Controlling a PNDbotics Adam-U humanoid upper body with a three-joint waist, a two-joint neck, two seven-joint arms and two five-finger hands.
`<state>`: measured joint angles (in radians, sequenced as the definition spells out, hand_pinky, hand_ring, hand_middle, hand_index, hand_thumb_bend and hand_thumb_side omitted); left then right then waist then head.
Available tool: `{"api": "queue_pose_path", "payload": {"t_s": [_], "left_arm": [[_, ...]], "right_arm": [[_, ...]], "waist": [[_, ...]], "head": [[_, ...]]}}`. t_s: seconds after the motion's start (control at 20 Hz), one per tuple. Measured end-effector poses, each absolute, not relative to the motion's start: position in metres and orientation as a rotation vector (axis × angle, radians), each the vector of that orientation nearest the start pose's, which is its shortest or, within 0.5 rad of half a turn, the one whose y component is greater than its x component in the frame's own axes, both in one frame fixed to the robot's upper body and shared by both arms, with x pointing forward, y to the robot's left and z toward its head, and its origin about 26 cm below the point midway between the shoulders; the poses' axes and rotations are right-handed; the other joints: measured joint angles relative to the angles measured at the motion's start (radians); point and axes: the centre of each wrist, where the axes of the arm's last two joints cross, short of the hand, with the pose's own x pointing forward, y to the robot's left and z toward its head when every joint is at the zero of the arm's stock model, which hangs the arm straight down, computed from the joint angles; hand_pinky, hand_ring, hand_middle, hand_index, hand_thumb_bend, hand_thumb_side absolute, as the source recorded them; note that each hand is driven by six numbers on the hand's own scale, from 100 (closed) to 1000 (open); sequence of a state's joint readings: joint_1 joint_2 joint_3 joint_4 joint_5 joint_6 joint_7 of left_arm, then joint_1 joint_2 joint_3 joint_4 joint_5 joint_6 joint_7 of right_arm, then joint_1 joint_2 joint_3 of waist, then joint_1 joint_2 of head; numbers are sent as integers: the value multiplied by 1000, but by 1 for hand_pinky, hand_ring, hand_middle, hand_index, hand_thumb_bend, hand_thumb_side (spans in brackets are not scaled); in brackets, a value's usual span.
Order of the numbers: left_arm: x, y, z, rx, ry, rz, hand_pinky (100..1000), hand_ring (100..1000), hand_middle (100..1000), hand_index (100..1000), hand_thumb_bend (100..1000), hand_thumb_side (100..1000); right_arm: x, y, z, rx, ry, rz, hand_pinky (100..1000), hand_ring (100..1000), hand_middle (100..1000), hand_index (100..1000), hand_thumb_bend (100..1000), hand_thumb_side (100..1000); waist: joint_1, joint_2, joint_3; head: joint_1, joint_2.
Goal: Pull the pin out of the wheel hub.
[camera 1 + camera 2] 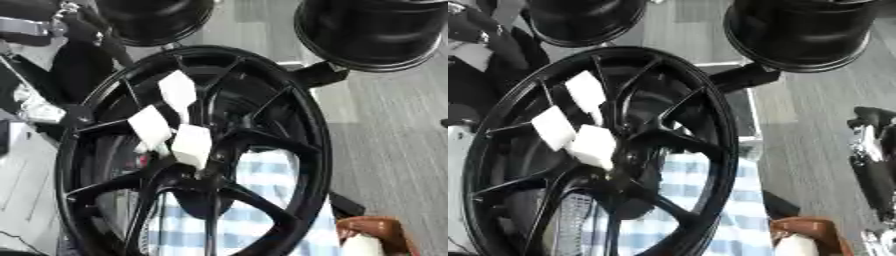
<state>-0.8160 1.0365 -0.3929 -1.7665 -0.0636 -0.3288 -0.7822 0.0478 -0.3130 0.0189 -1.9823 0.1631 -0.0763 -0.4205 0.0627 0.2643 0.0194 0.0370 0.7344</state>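
Left eye view shows the black wheel hub (197, 150) standing upright so its centre faces the camera, three white pins (192, 145) jutting out there; the right hand (877, 155) waits beside it, fingers indistinct; left in view at upper left

One spoked black wheel hub (289, 125), three white tags (178, 90), two black barrels (372, 30)

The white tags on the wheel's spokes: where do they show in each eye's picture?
Left eye view: the white tags sit just left of centre, over the spokes.
Right eye view: the white tags lie further left, in the middle-left area.
Shared landmark: the black wheel rim framing them.
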Motion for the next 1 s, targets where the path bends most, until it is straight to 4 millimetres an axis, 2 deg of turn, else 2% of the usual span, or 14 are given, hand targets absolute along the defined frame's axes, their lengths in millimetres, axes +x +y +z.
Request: {"api": "queue_pose_path", "payload": {"t_s": [0.4, 0.7, 1.0], "left_arm": [[359, 274, 309, -487, 2029, 2910, 888, 798, 738, 868, 407, 508], [364, 272, 296, -457, 2005, 2936, 890, 787, 712, 860, 417, 506], [369, 268, 283, -423, 1981, 2962, 894, 794, 737, 864, 430, 512]], "right_arm": [[253, -286, 103, -588, -2061, 11, 774, 644, 495, 664, 100, 668], [254, -285, 103, -576, -2057, 0, 774, 644, 495, 663, 100, 670], [254, -285, 103, -569, -2055, -4, 774, 644, 494, 663, 100, 670]], "waist": [[-3, 0, -8], [-3, 0, -12], [-3, -1, -16]], "head": [[5, 11], [17, 28], [30, 30]]}}
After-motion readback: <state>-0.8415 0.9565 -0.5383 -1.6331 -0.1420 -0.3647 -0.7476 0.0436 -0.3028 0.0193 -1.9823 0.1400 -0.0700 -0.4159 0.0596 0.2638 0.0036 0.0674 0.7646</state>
